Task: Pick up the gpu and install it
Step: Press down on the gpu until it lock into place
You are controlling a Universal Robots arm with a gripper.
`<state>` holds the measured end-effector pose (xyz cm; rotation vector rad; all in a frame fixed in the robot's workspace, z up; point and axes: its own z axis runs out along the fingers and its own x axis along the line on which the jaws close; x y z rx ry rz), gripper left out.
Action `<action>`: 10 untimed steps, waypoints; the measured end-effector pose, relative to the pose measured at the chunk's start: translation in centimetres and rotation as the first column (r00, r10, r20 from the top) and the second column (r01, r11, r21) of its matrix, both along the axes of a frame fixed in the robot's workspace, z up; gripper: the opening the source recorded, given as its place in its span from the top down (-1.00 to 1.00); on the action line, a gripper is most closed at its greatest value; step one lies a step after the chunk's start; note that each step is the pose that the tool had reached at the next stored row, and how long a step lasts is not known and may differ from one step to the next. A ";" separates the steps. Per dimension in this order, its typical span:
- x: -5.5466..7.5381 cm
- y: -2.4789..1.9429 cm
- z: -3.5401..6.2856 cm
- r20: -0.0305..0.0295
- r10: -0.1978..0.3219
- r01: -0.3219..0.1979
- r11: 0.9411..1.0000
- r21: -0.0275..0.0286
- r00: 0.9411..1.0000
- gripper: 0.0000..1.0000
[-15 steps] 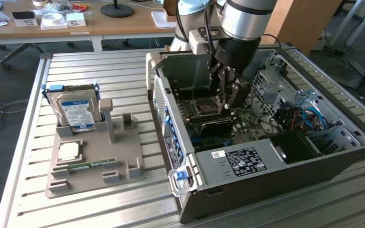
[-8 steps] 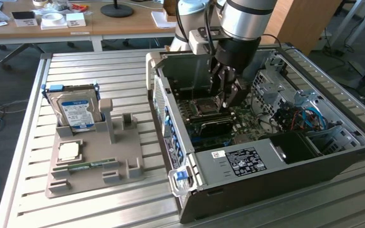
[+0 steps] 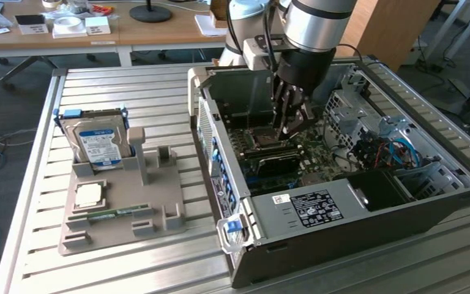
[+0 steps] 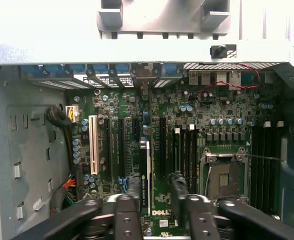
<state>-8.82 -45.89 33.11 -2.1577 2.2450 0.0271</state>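
lab, slatted metal bench [image 3: 137, 257]; open pc case [image 3: 341, 208]. gripper [image 4: 154, 200] jaws empty and closing above upright gpu [image 4: 145, 170] over motherboard slot [image 4: 162, 145]: keep card square, press evenly.

A ribbed pale metal worktop [image 3: 137, 98] carries two things. An open computer case [image 3: 366, 208] lies on its side directly beneath the jaws, motherboard facing up. Well apart from the jaws, toward the exterior view's left, a grey parts holder [image 3: 120, 226] rests flat on the worktop beside the case.
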 end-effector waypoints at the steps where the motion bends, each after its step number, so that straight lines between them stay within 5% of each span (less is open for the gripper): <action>1: 0.0 0.00 0.00 0.000 0.000 0.000 1.000 0.000 1.000 0.25; 10: 0.0 0.00 0.00 0.000 0.000 0.000 1.000 0.000 1.000 0.25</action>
